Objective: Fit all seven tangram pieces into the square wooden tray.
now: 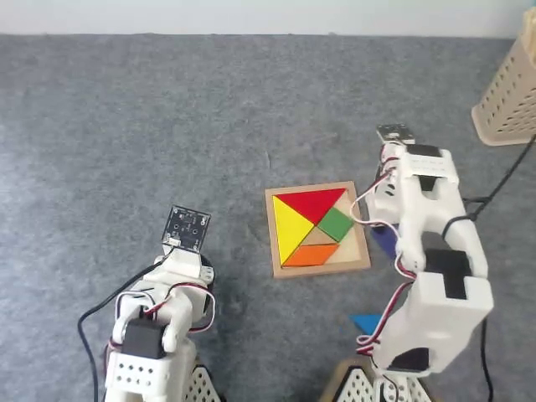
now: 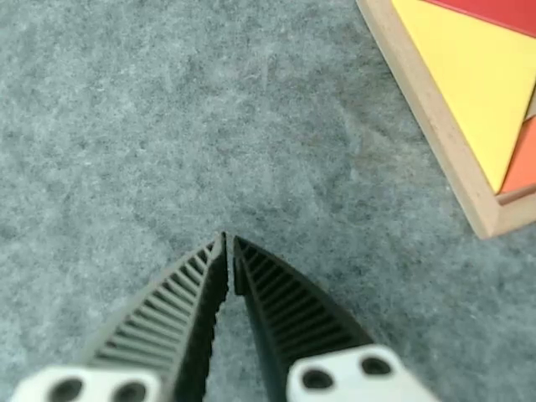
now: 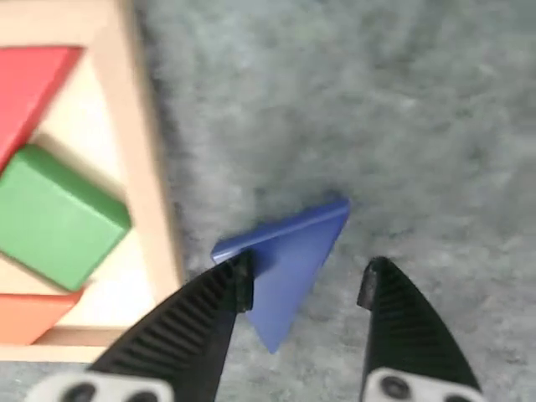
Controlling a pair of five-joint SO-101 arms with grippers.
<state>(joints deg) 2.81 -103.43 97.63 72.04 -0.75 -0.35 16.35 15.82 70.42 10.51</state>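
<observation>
Wooden, hence stiff, probably light and slick-faced: pinch the blue triangle [image 3: 285, 260], lying on the carpet [image 3: 402, 100] just beside the tray [image 3: 146, 167], across its thin edges with the right gripper [image 3: 307, 280], spread astride it; leave the left gripper [image 2: 228, 251] closed, empty.

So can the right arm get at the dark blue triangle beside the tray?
Probably yes: the right gripper is open right at the dark blue triangle, on carpet outside the tray wall, nothing covering it.
</observation>
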